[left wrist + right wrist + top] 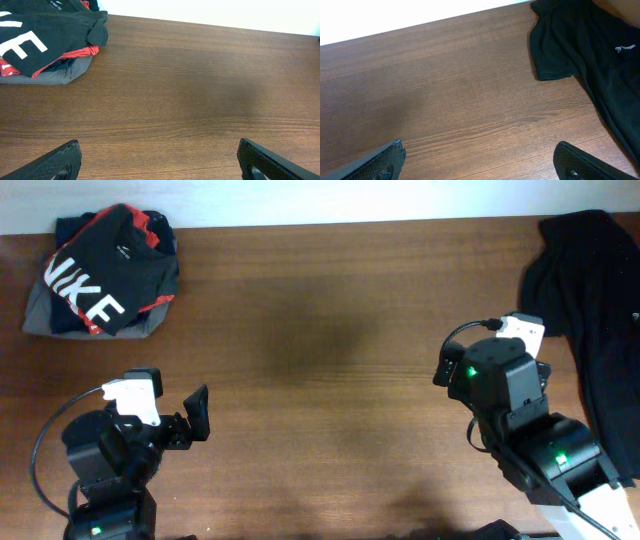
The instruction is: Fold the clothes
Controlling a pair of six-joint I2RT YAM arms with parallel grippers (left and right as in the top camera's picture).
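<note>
Left wrist view: the two dark fingers [60, 162] of the left gripper [159, 145] are seen at the bottom corners, spread wide with nothing between them but bare wood. No fabric is touched by either one. Beyond them the brown wooden table [200, 90] is shown running up to a white wall.

At the far left of that view a stack of folded clothes is found. On top of it lies the black NIKE T-shirt [45, 30], folded, with its big white letters facing up. A red garment [70, 52] is seen just beneath it, and a grey garment [65, 75] is pressed against the table at the bottom of the stack. From overhead, the stack is placed at the far left corner of the table, well apart from both arms.

The right gripper [479, 147] is likewise held wide apart over bare table, its fingers [380, 162] empty and clear of any cloth. Ahead of it and to its right, a black garment [580, 40] is spread loosely and unfolded, and a small white logo [625, 48] is printed on it, too small to be read. In the overhead view this garment is draped along the right edge of the table, near the right arm, possibly hanging over the side.
</note>
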